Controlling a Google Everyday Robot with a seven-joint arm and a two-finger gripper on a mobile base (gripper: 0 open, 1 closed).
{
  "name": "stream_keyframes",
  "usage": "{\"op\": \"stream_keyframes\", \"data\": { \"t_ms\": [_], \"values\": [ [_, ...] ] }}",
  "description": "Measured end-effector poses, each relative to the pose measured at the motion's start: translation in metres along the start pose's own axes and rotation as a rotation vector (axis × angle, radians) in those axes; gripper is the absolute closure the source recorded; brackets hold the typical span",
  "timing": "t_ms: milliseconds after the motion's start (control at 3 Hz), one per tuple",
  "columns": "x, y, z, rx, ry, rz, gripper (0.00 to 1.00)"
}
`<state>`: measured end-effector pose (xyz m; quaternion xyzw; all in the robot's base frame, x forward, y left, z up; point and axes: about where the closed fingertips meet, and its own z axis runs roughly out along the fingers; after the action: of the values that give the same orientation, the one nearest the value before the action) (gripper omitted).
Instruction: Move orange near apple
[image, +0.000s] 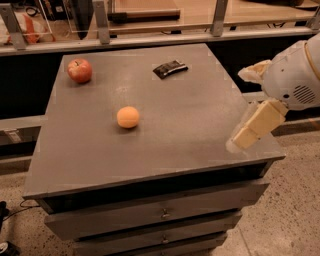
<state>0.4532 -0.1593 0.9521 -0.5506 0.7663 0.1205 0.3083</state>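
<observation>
The orange (128, 117) is a small plain orange fruit lying near the middle of the grey cabinet top (190, 115). The red apple (79, 70) with yellowish patches sits at the far left corner of the top, well apart from the orange. My gripper (246, 136) is at the right edge of the top, hanging from the white arm that enters from the right. It is far from both fruits and holds nothing that I can see.
A small dark snack packet (170, 68) lies at the far side of the top. The cabinet has drawers (160, 215) on its front. A rail with metal posts (100, 22) runs behind the cabinet.
</observation>
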Motion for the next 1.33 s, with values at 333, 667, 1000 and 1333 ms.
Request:
{"op": "stream_keyframes", "data": {
  "t_ms": [333, 667, 1000, 1333],
  "values": [
    [-0.034, 0.011, 0.029, -0.024, -0.126, -0.041, 0.0],
    [-0.034, 0.011, 0.029, -0.023, -0.126, -0.042, 0.0],
    [-0.037, 0.009, 0.04, 0.012, -0.15, -0.005, 0.0],
    [-0.053, 0.006, 0.069, 0.003, -0.229, 0.002, 0.0]
  ]
}}
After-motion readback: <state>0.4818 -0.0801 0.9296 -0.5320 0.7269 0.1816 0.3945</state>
